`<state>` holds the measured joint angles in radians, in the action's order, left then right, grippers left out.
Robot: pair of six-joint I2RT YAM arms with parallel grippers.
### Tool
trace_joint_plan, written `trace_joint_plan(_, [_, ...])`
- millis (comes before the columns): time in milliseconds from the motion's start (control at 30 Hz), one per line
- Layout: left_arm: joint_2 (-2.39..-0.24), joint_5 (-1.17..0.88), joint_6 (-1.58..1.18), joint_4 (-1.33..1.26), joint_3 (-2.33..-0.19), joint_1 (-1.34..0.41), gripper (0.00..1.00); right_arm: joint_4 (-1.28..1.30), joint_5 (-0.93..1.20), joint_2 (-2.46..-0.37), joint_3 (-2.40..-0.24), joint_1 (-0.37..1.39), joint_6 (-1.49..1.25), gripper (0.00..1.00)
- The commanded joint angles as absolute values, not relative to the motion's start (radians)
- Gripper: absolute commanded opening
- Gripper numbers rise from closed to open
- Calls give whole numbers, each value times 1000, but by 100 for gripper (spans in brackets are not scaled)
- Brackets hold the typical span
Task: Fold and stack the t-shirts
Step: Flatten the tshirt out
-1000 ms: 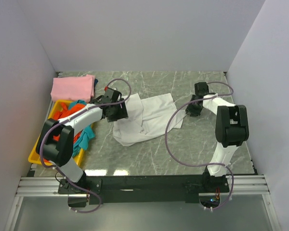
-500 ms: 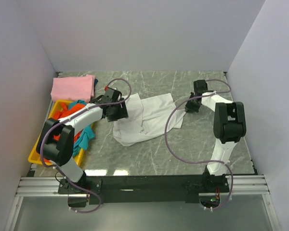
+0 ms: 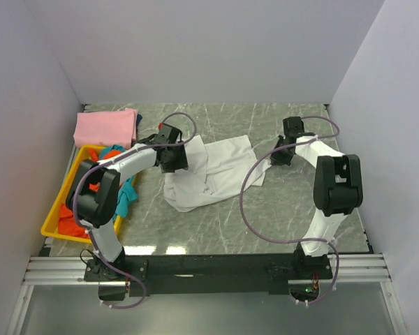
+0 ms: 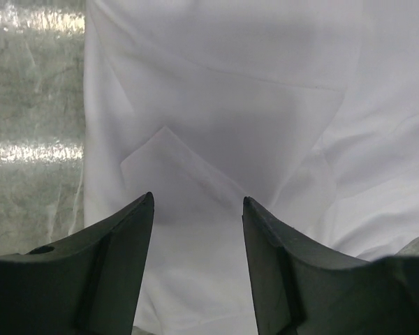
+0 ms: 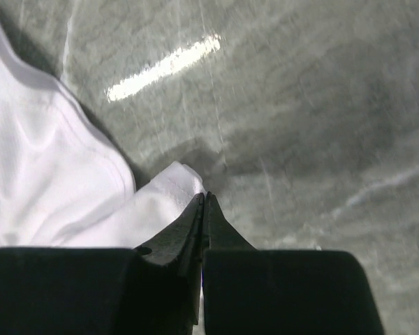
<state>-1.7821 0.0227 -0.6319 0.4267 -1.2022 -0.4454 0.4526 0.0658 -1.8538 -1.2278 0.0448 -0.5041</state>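
Note:
A white t-shirt (image 3: 216, 174) lies crumpled in the middle of the marble table. My left gripper (image 3: 173, 157) hovers over its left edge. In the left wrist view this gripper (image 4: 197, 202) is open, with white cloth (image 4: 251, 105) beneath and nothing between the fingers. My right gripper (image 3: 278, 155) is at the shirt's right corner. Its jaws (image 5: 204, 197) are pressed together, and the corner of the white cloth (image 5: 171, 188) comes out along the left finger. A folded pink t-shirt (image 3: 106, 127) rests at the back left. Teal (image 3: 126, 195) and orange-red (image 3: 73, 220) t-shirts lie heaped in the tray.
The yellow plastic tray (image 3: 50, 225) stands along the left edge of the table, under the left arm. Purple cables loop over both arms. White walls close in the left, back and right sides. Bare marble (image 5: 321, 105) lies right of the shirt.
The right gripper has shut at the shirt's right corner. The left gripper has slid a little right over the shirt's left edge, its jaws slightly narrower.

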Motion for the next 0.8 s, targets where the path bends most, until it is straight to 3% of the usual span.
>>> trace_joint_plan(0, [-1801,-9,-612,394,-1267,-446,59,477,44,-1776,-1203,34,-495,0])
trace_joint_plan(467, [-1896,-135,-624,376,-1279,-468,54,505,54,-1729,-1197,26,-509,0])
trace_joint_plan(500, [-1904,-137,-624,376,-1281,-469,50,505,54,-1726,-1198,26,-509,0])
trace_joint_plan(567, [-1907,-130,-626,388,-1289,-471,31,508,54,-1720,-1200,26,-509,0])
trace_joint_plan(600, [-1907,-127,-626,394,-1290,-471,15,511,54,-1718,-1201,25,-508,0])
trace_joint_plan(700, [-1888,-103,-621,411,-1299,-471,0,522,54,-1706,-1206,23,-508,0])
trace_joint_plan(767, [-1875,-68,-614,449,-1334,-468,0,544,57,-1695,-1224,18,-508,0])
